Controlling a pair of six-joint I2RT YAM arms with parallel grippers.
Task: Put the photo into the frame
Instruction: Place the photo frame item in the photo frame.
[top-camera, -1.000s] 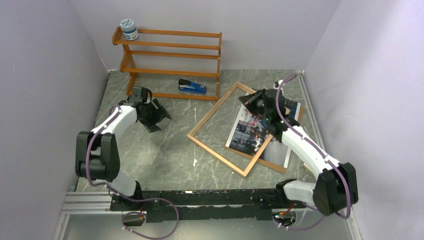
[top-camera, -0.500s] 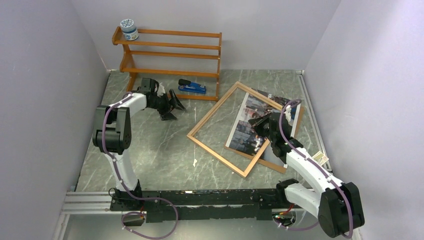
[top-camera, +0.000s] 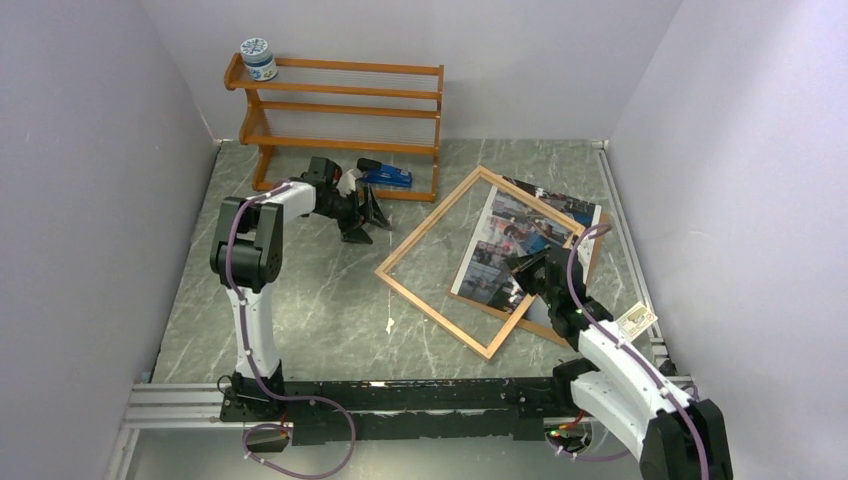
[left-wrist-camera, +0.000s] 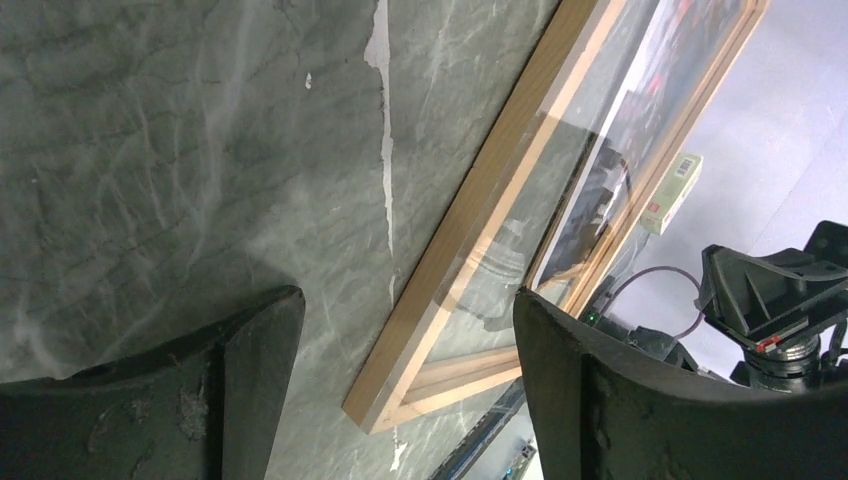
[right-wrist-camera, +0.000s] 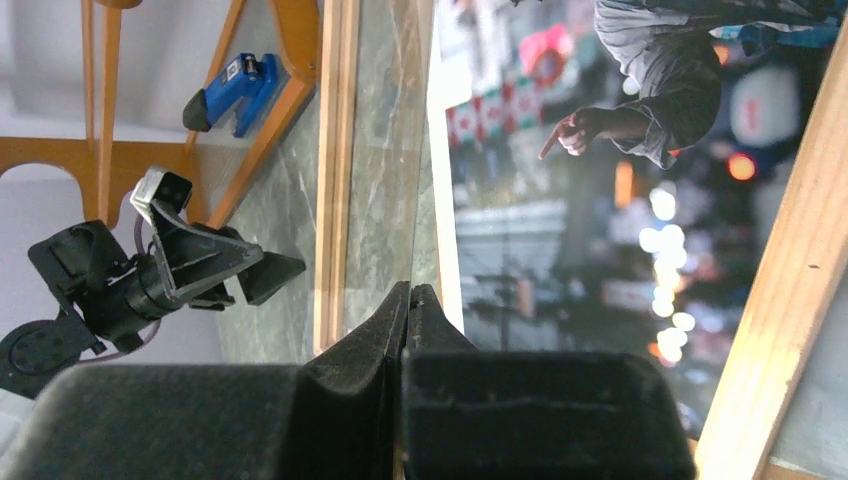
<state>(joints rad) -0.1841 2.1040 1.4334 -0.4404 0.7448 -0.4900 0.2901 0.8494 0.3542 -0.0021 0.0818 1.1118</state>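
Pale lilac walls (top-camera: 90, 200) are enclosing a grey-green marbled table (top-camera: 300, 300); an orange-brown rack (top-camera: 340, 107) is standing against the back wall, a jar (top-camera: 258, 58) sitting on top

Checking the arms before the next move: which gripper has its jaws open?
The left gripper, by the shelf rack: it stands wide open, holding nothing. The right gripper, over the photo, is pinched shut.

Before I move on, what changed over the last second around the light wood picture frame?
The open left gripper swung right, toward the thin light wood frame, holding nothing. The shut right gripper pulled back toward its base across the glossy colour photo. The frame shifted slightly; the photo stayed put.
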